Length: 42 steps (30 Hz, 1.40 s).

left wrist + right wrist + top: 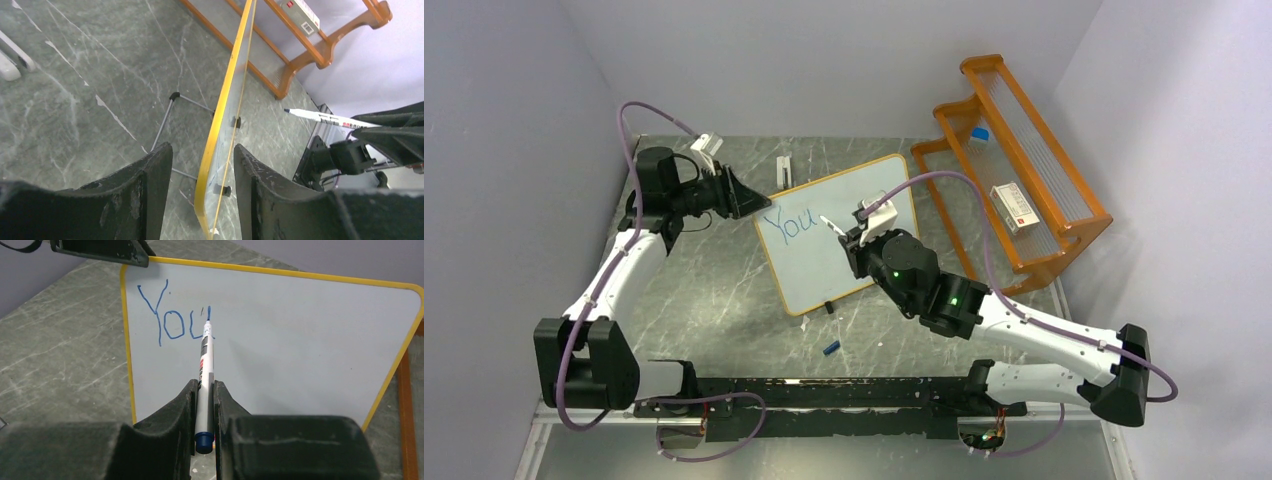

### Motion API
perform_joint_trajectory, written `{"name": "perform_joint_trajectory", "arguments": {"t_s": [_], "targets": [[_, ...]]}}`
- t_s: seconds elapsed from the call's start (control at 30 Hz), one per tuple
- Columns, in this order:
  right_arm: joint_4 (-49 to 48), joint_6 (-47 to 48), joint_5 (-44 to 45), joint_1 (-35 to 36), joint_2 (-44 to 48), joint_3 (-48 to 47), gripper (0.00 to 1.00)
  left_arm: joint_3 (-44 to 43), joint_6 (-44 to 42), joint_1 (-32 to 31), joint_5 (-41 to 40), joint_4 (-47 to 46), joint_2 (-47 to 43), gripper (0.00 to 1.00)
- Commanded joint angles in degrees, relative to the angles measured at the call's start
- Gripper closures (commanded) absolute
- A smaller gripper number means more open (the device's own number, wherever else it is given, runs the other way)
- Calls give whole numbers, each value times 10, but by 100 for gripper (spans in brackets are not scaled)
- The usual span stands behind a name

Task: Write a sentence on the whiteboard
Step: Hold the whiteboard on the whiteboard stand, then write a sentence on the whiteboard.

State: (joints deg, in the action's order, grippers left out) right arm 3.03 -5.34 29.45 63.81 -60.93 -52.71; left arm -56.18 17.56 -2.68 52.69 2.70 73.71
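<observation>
On orange rack [1036, 262] — white box [1012, 207]; right fingers [182, 410] pinch marker [205, 355] at whiteboard [300, 340].

dark grey-green stone-look worktop [714, 300], veined with thin white streaks, dull rather than glossy. plain pale lilac-grey walls on three sides: left wall [494, 150] along the left edge, back wall [824, 60] along the far edge, right wall [1184, 130] along the right edge. orange wooden rack [1034, 160] with stepped end frames and clear ribbed shelves, set at the far right corner and angled down along the right edge. pale metal ledge [824, 462] just below the near edge. soft, even light from above; faint, blurred shadows on the stone.
</observation>
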Motion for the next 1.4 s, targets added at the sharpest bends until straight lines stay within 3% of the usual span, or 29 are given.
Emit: {"name": "perform_joint_trajectory", "arguments": {"t_s": [0.0,0.4,0.6,1.37], "targets": [[-36,13,18,-2,-4,-5,100,-18,-42,5,51,2,12,49],[-78,37,42,-2,-43,-8,100,-9,-60,5,82,-1,33,74],[-91,37,64,-3,-68,-9,100,-6,-81,6,87,7,34,95],[-99,49,76,-11,-115,-38,100,-13,-130,11,85,40,37,95]]}}
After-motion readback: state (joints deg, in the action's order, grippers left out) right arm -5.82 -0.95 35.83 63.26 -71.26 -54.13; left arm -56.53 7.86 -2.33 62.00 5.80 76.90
